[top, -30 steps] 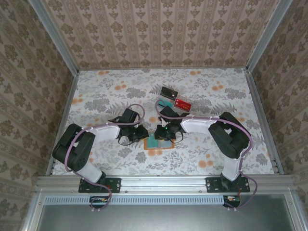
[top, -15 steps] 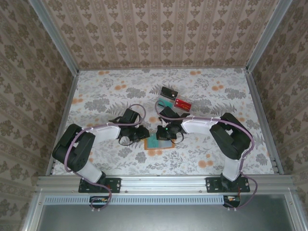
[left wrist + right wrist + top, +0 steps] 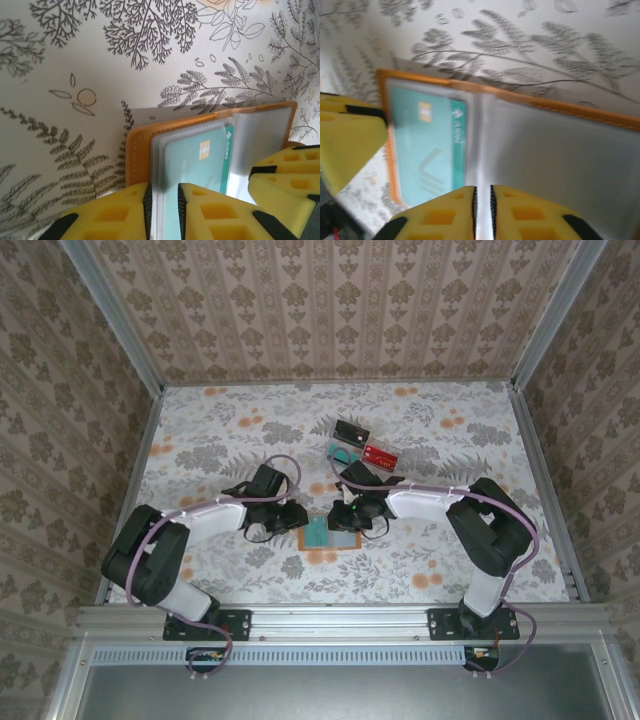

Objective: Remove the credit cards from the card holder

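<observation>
Left gripper [image 3: 165, 200]: part open and empty above the clear pocket leaf, which showed in the gap between its yellow fingers [image 3: 110, 215] at the bottom centre of the left wrist view.
Right gripper [image 3: 482, 200]: fingers almost together at the bottom centre of the right wrist view, empty above the pale plastic fold at the holder's middle; that picture was blurred.
Card holder [image 3: 326, 534]: lay open on the cloth just below the centre of the overhead view, between the two grippers and held by neither; its orange cover framed the greyish pockets.
Teal-green card [image 3: 192, 160]: sat inside a clear pocket, in the left half of the open holder as the right wrist view showed it.
Black card [image 3: 351, 429]: lay above the centre of the overhead view, apart from the holder.
Red card [image 3: 380, 453]: lay just below and right of the black one.
Teal piece [image 3: 343, 450]: lay just left of the red card.
Table [image 3: 200, 440]: was covered with a pale floral cloth.
</observation>
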